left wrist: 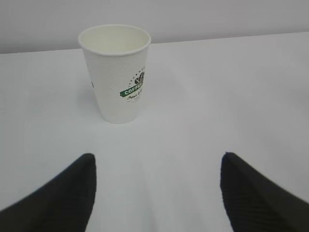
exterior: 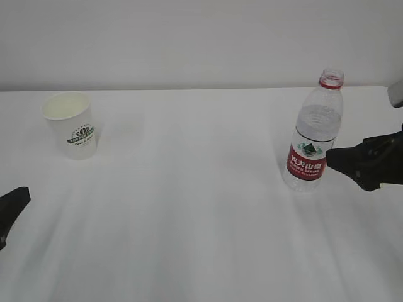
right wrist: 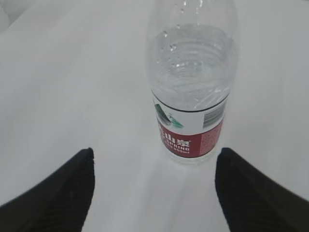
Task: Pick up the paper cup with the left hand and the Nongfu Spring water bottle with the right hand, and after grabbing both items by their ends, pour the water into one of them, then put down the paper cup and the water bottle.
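The paper cup (exterior: 70, 124) stands upright on the far left of the white table (exterior: 201, 239), mouth open and apparently empty inside. Its side carries a dark green round logo with a banner reading "COFFEE" in the left wrist view (left wrist: 116, 72); the smaller script beneath is too fine to read.

Well apart from it, on the right side of the table, the Nongfu Spring water bottle (exterior: 315, 132) stands upright with no cap on its mouth, showing a red neck ring. Its red label bears white Chinese characters, a green mountain emblem above them, the letters "SPRING" and a volume marking, plus a barcode strip at the edge (right wrist: 193, 125). The water (right wrist: 193, 63) fills it to about the shoulder, with small bubbles clinging above.

The right hand (exterior: 334, 161) sits just beside the bottle's label, its jaws spread wide on either side of the bottle's base in the right wrist view, gripping nothing.

The left hand (left wrist: 157, 186) is raised above the table's left edge, jaws likewise spread wide, the cup ahead of it and apart.
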Robot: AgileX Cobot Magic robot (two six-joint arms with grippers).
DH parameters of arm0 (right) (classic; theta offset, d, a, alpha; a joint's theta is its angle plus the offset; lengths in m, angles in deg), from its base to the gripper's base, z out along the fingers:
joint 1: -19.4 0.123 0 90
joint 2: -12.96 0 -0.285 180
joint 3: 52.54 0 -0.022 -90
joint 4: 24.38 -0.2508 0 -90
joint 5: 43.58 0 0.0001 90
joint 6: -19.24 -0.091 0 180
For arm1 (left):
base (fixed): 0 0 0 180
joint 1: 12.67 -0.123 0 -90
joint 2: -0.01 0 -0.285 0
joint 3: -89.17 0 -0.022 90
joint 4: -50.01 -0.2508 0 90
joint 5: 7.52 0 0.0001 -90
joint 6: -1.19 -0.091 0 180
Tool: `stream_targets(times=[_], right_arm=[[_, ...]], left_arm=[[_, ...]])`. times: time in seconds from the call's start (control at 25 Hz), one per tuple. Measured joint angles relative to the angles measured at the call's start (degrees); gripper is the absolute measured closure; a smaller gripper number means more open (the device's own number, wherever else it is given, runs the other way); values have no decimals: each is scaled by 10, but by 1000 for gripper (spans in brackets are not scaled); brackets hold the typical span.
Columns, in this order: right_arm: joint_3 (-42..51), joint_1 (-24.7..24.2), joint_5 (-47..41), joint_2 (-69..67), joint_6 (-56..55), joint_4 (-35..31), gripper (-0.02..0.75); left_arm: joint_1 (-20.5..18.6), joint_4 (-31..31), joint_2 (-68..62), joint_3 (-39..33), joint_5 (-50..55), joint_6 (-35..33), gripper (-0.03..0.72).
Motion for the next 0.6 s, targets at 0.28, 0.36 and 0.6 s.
stream_targets(times=[0.28, 0.36, 0.6], right_arm=[[0, 0, 0, 0, -1, 0, 148], [0, 0, 0, 0, -1, 0, 148], [0, 0, -1, 0, -1, 0, 148]], left_arm=[[0, 0, -103, 0, -65, 0, 39], [0, -1, -142, 6, -65, 0, 31], [0, -9, -183, 42, -66, 0, 67]])
